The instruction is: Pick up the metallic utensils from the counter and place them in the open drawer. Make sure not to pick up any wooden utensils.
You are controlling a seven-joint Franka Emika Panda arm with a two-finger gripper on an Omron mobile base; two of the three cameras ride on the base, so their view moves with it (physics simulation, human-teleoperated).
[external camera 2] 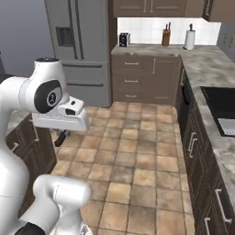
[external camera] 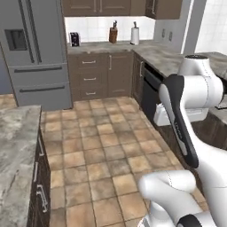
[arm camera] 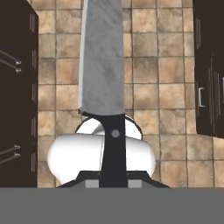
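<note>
My hand (arm camera: pixel 114 177), clamped on the black handle of a grey-bladed metal knife (arm camera: pixel 103 61), carries it blade-forward above the tiled floor (arm camera: pixel 148 74), between dark cabinets (arm camera: pixel 17 87) on either side.

Brown tiled floor (external camera: pixel 106 146), dark cabinets (external camera: pixel 99 75), steel fridge (external camera: pixel 35 53), white backsplash (external camera: pixel 95 27)

Brown tiled floor (external camera: pixel 102 146), open down the middle. Grey refrigerator (external camera: pixel 37 48) at far left. Dark brown cabinets (external camera: pixel 95 75) along the far wall, silver pulls. On the far worktop: black toaster (external camera: pixel 74 39), knife block (external camera: pixel 113 34), paper towel roll (external camera: pixel 135 34). Black cooktop (external camera 2: pixel 220 108) at right.
</note>
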